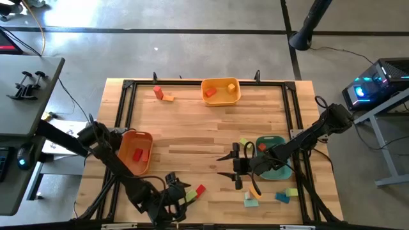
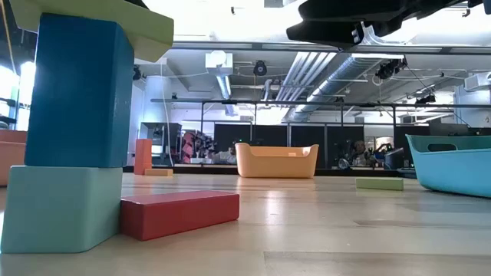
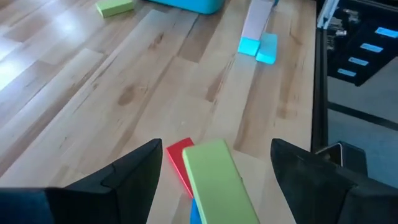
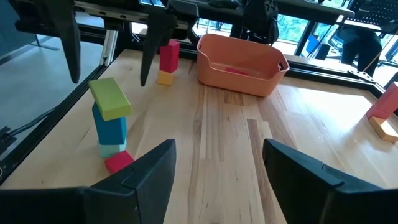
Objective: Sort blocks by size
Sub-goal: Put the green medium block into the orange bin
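Near the table's front edge stands a small stack of blocks: a lime-green bar point(image 4: 109, 97) lies on a blue block point(image 4: 111, 129), which rests on a teal block point(image 2: 61, 208). A red block point(image 3: 177, 163) lies on the wood beside the stack. My left gripper point(image 3: 216, 149) is open, one finger on either side of the green bar with a gap to each. My right gripper point(image 4: 217, 180) is open with nothing between its fingers, hovering over the table's middle right point(image 1: 233, 167), fingers pointing toward the stack.
An orange tray point(image 1: 136, 152) holds a red piece at the left. A yellow-orange tray point(image 1: 220, 91) stands at the far edge and a teal tray point(image 1: 275, 161) under my right arm. Loose blocks point(image 1: 268, 197) lie front right. A red and an orange block point(image 1: 162, 94) stand far left.
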Available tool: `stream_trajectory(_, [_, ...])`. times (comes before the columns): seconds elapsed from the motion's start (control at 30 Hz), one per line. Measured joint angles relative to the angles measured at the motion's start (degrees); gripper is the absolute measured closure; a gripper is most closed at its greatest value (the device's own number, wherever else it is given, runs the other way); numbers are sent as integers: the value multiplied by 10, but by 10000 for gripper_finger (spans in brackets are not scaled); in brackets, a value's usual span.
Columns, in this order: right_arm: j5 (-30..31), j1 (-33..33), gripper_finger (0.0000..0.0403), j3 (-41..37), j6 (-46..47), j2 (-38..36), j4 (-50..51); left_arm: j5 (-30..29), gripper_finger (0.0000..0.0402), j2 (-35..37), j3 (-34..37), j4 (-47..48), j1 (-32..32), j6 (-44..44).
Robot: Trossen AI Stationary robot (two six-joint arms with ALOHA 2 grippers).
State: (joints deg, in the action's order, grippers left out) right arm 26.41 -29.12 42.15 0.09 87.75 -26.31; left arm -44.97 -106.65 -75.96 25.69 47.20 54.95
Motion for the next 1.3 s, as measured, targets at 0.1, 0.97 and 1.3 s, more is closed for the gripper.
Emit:
stream_trajectory(0.1, [0,0,164,0,0,0,0,22,116,0,0,0,-2,6])
stream_trajectory(0.97, [0,0,164,0,0,0,5,84,116,0,3,41,-18,32])
stream_trajectory(1.3, [0,0,164,0,-1,0,6,86,116,0,3,41,-18,33])
